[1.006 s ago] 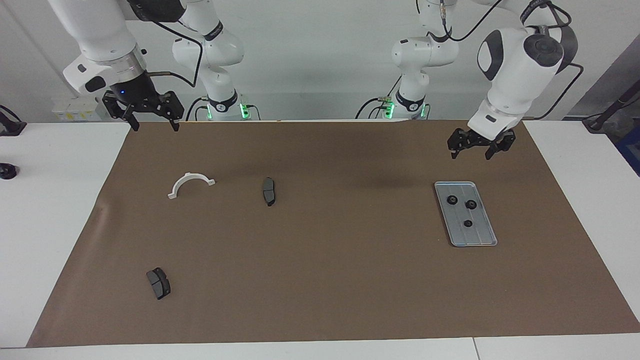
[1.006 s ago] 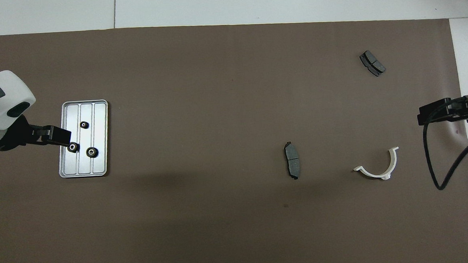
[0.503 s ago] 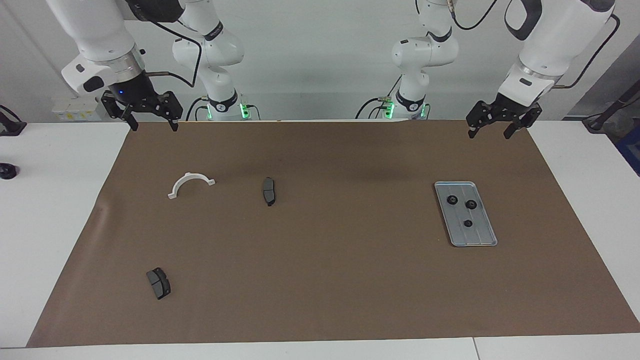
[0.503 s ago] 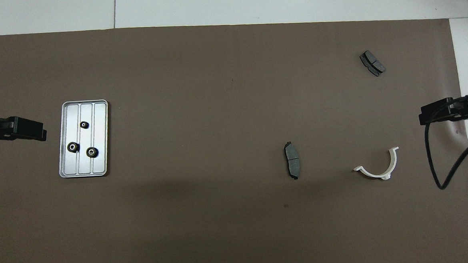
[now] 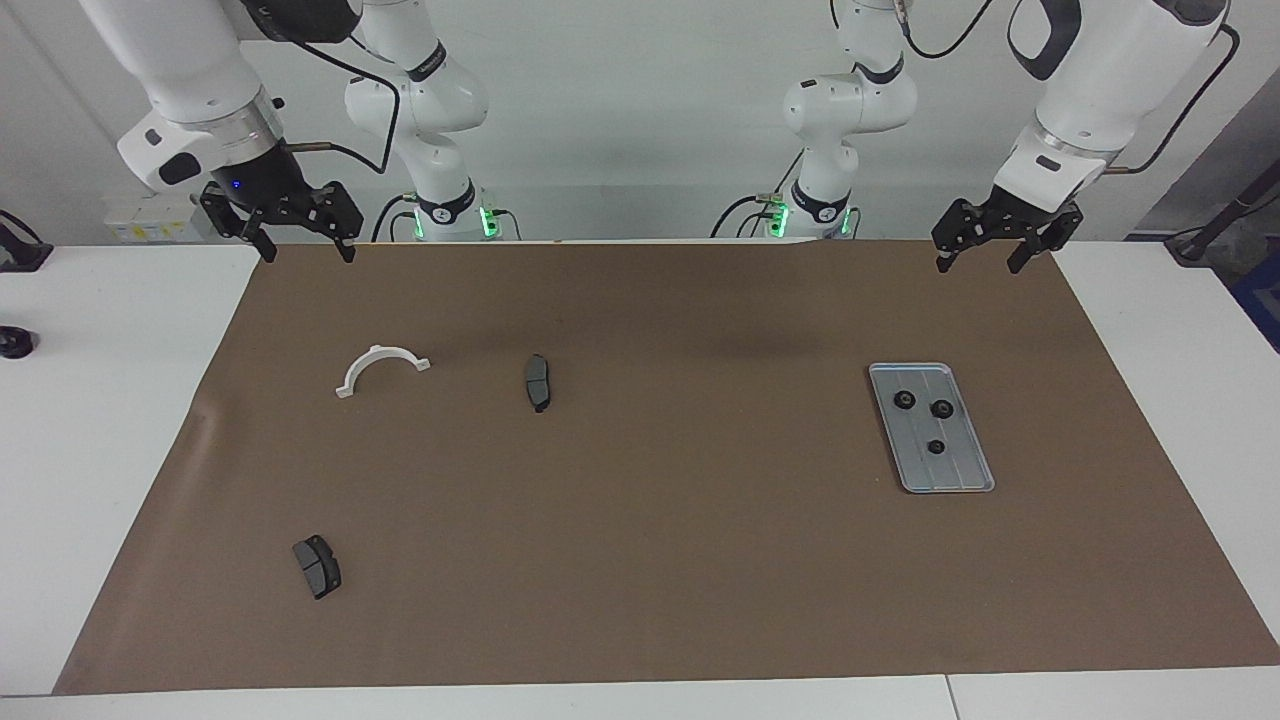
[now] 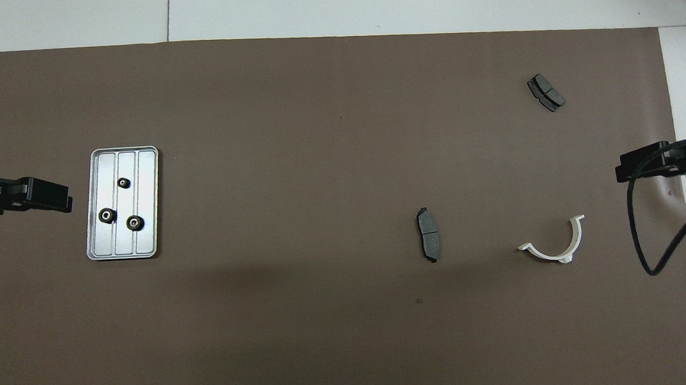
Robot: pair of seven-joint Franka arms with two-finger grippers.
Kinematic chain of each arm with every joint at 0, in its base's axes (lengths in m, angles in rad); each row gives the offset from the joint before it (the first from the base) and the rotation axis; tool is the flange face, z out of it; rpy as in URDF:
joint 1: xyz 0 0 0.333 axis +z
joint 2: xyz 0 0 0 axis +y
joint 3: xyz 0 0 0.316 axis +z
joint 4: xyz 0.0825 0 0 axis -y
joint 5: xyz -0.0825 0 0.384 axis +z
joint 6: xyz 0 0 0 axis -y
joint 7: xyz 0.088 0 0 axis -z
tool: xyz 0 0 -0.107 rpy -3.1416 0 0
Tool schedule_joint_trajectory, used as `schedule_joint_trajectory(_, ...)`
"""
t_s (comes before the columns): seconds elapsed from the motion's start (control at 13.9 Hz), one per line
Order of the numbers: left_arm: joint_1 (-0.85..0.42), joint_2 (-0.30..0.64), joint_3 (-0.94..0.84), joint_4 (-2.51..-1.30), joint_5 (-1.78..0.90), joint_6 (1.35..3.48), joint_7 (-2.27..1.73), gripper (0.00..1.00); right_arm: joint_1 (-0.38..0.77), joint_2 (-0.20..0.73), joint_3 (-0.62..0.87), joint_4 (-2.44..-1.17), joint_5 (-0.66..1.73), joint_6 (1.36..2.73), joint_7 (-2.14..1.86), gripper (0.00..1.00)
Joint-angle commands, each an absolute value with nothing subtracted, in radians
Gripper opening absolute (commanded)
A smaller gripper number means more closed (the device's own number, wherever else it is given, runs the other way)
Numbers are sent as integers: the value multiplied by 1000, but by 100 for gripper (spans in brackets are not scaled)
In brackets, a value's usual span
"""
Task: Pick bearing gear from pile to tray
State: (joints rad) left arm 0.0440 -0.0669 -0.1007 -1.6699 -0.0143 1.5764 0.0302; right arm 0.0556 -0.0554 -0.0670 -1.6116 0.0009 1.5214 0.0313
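Note:
The silver grooved tray lies on the brown mat toward the left arm's end and holds three small black round gears. In the overhead view the tray shows the same gears. My left gripper is open and empty, raised over the mat near the tray; it also shows in the overhead view. My right gripper is open and empty, raised over the mat's edge at the right arm's end, and waits.
No gear lies loose on the mat. A white half-ring bracket and a dark brake pad lie toward the right arm's end. A second brake pad lies farther from the robots. The mat covers most of the white table.
My left gripper has risen a little higher, open and empty. The gears stay in the tray. The right arm barely moved.

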Motion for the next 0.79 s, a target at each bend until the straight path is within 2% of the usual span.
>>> schedule_joint_trajectory(0.0, -16, -92, -37, -1671, -2, 1574, 35, 100, 32, -63, -66, -1617, 25, 1539, 35, 100)
schedule_joint_trajectory(0.72, -6, -103, -43, -1635, -11, 1519, 32, 100, 11, -64, -64, -1621, 25, 1560, 46, 100)
